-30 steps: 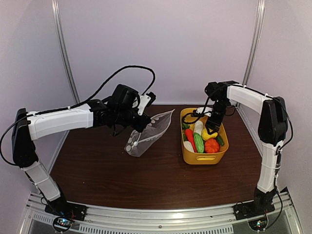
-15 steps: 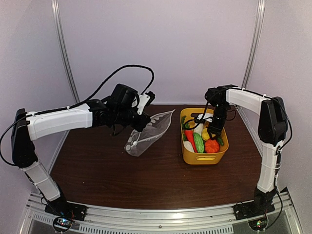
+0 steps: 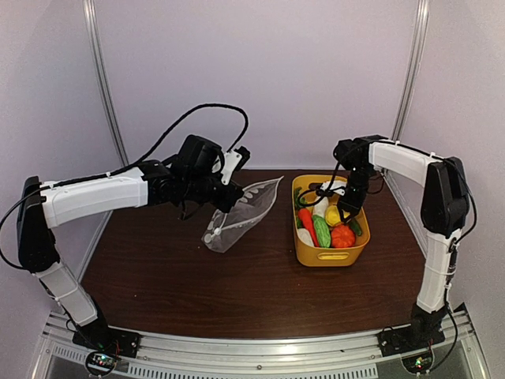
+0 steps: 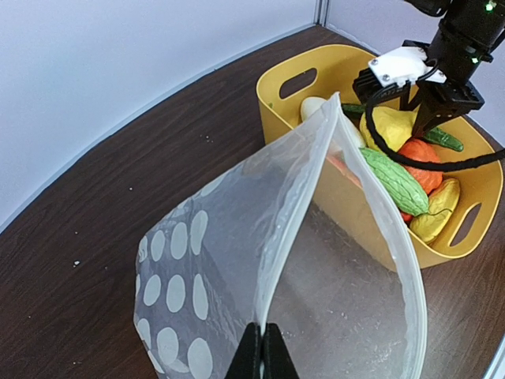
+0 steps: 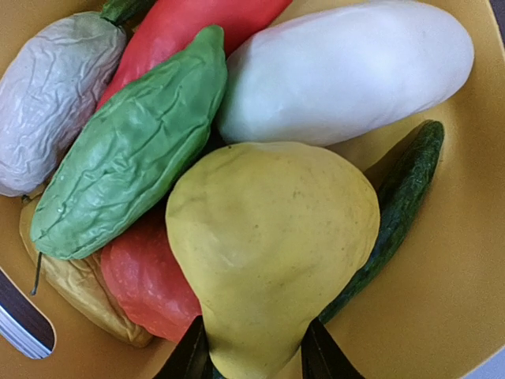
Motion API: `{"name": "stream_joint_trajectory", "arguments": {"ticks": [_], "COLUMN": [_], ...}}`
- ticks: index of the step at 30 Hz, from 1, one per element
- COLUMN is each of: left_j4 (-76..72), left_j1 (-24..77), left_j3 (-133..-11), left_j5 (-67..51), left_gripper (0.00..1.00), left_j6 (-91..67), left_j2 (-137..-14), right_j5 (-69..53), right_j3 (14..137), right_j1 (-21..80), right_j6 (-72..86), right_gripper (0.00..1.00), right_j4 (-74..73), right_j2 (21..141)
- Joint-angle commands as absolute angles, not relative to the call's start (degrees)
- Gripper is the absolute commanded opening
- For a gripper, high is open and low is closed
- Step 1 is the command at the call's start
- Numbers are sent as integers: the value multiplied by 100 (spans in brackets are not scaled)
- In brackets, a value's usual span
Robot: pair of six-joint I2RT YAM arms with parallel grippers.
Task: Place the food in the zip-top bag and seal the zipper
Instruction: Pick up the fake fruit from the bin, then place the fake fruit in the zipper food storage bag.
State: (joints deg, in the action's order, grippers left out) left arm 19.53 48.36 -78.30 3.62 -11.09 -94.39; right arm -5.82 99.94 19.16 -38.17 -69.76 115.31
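Observation:
My left gripper (image 4: 262, 328) is shut on the pale zipper strip (image 4: 304, 197) at the mouth of the dotted clear zip-top bag (image 4: 197, 268). It holds the bag (image 3: 237, 219) up off the table with its mouth gaping toward the yellow basket (image 3: 331, 257). My right gripper (image 5: 254, 347) is down in the basket, its fingers pressed on both sides of the narrow end of a yellow pear-shaped piece (image 5: 268, 237). Around it lie a green bumpy gourd (image 5: 126, 166), a white radish (image 5: 347, 71), a dark cucumber (image 5: 398, 197) and red pieces (image 5: 142, 276).
The basket's rim (image 4: 284, 87) stands just right of the bag mouth. A pale crinkled leafy piece (image 5: 47, 103) and a tan piece (image 5: 79, 292) lie at the basket's left side. Dark brown table (image 3: 197, 284) spreads in front; white walls close behind.
My right gripper has shifted slightly down inside the basket, and the yellow piece has moved a little with it. The left arm and the bag have stayed put.

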Motion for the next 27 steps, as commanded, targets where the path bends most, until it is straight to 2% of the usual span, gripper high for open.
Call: {"name": "stream_joint_trajectory", "arguments": {"ticks": [1, 7, 14, 27], "left_j4": [1776, 1782, 1934, 1514], "left_j1": [4781, 4783, 4786, 4790], "left_j3": [-7770, -7835, -8314, -8486], "left_j5": [320, 282, 59, 486], "left_gripper": [0, 0, 0, 0], "left_j6": [-1164, -1155, -1314, -2500], "left_j2": [-9299, -9378, -9543, -9811], "right_j5": [-762, -1376, -2902, -4688], "right_j3": [9983, 9958, 9769, 10854], "right_j1": [1934, 1949, 2057, 2855], "right_j6": [-3656, -3530, -3213, -2040], "right_gripper": [28, 27, 26, 27], "right_j4": [-6926, -6862, -6097, -5582], "right_j2": [10793, 10020, 9096, 9800]}}
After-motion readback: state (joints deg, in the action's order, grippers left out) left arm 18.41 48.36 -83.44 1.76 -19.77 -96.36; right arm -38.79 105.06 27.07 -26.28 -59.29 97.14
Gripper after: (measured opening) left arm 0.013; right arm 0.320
